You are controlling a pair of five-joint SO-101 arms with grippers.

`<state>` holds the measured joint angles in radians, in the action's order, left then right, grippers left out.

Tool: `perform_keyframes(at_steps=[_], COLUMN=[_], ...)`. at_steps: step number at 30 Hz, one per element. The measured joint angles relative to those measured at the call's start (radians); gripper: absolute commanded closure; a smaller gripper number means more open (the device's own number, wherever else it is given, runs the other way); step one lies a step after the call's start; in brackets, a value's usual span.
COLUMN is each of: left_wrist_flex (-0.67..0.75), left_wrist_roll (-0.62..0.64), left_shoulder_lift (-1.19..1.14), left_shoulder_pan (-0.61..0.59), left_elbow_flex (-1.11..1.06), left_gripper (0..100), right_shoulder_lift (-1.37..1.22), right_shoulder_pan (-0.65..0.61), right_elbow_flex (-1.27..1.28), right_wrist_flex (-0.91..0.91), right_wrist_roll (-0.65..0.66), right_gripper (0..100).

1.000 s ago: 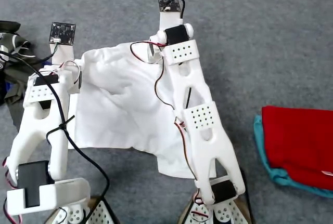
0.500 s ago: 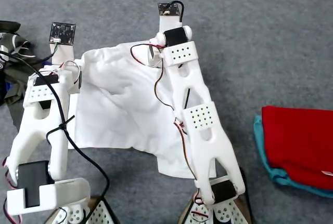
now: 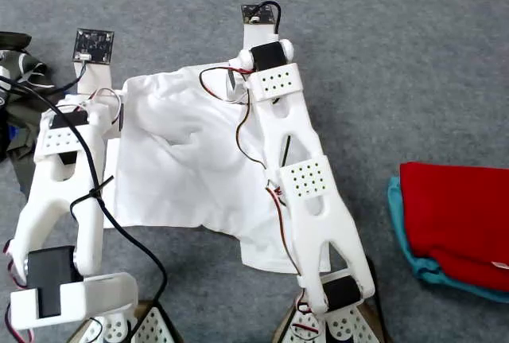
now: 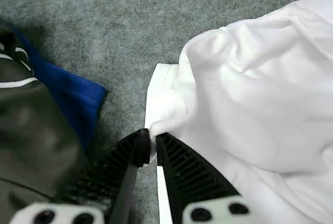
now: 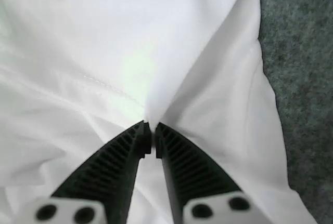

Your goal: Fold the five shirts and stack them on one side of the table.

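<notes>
A white shirt lies spread and rumpled on the grey table between the two arms. My left gripper is shut on a pinch of the white shirt at its left edge; in the high view the left gripper sits at the shirt's upper left corner. My right gripper is shut on a raised fold of the white shirt; from above the right gripper is at the shirt's far edge. A red shirt lies folded on a teal shirt at the right.
A pile of dark olive and blue clothing lies at the table's left edge; the blue cloth and olive cloth are close beside my left gripper. Bare grey table stretches to the far right.
The left arm has shifted slightly toward the far side, lifting the shirt's left corner a little. The right arm has held still.
</notes>
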<state>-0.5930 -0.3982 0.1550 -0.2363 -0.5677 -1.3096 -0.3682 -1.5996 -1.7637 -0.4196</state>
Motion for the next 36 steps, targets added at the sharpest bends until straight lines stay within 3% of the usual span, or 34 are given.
perform_keyframes(at_steps=[19,36], left_wrist_flex=[0.0,-0.002], left_wrist_roll=[0.002,0.233], left_shoulder_lift=[0.0,0.029], left_shoulder_pan=[0.0,-0.043], left_elbow_flex=[0.0,0.112], left_gripper=[98,98], right_shoulder_lift=[0.064,0.221], right_shoulder_pan=[0.052,0.052], right_elbow_flex=[0.003,0.021], right_wrist_flex=[0.0,-0.002], right_wrist_roll=[0.0,0.11], right_gripper=[99.3,99.0])
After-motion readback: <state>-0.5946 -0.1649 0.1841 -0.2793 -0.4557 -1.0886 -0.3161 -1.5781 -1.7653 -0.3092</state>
